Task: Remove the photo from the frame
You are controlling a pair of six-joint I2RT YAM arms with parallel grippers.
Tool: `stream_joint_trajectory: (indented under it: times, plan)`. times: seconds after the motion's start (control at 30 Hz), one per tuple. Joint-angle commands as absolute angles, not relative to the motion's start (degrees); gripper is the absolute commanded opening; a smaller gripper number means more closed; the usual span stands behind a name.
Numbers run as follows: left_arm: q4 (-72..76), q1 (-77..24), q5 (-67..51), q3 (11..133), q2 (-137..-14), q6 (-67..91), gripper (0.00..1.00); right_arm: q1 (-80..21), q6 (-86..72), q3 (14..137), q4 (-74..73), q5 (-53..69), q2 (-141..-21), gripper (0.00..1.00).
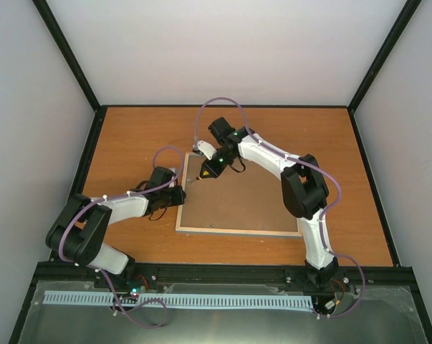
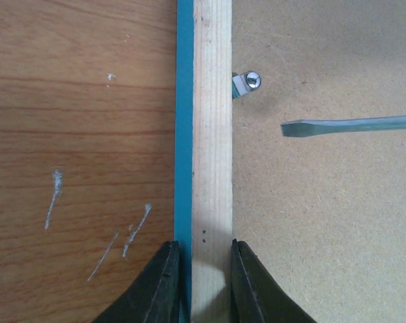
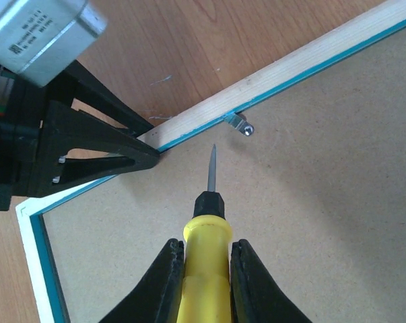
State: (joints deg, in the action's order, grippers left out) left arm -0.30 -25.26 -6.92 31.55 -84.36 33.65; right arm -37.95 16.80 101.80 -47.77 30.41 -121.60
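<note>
Frame (image 1: 237,204) face-down, left pincer (image 2: 204,250) clamped on its rail, right pincer (image 3: 206,250) tight around yellow screwdriver (image 3: 206,229) near clip (image 3: 240,124)

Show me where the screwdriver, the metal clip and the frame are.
screwdriver (image 3: 206,269), right wrist view, on its yellow handle.
clip (image 2: 240,85), left wrist view, on its metal tab.
frame (image 2: 211,134), left wrist view, on the bare wooden rail.

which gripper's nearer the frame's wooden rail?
Left. The left gripper is shut on the frame's rail; the right gripper sits off it over the backing board, holding a screwdriver.
</note>
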Motion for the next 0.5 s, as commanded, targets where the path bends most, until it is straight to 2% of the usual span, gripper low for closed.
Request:
stream_joint_trajectory:
  times: [0.0,0.47]
  plan:
    - [2.7,-25.6,-10.7,31.5,-83.1,36.6,0.01,-38.2,15.9,103.8,-47.6,30.7,-123.2,0.03]
    - [2.9,-25.6,-10.6,30.8,-82.5,36.4,0.01,-38.4,13.8,107.3,-47.8,32.2,-128.0,0.03]
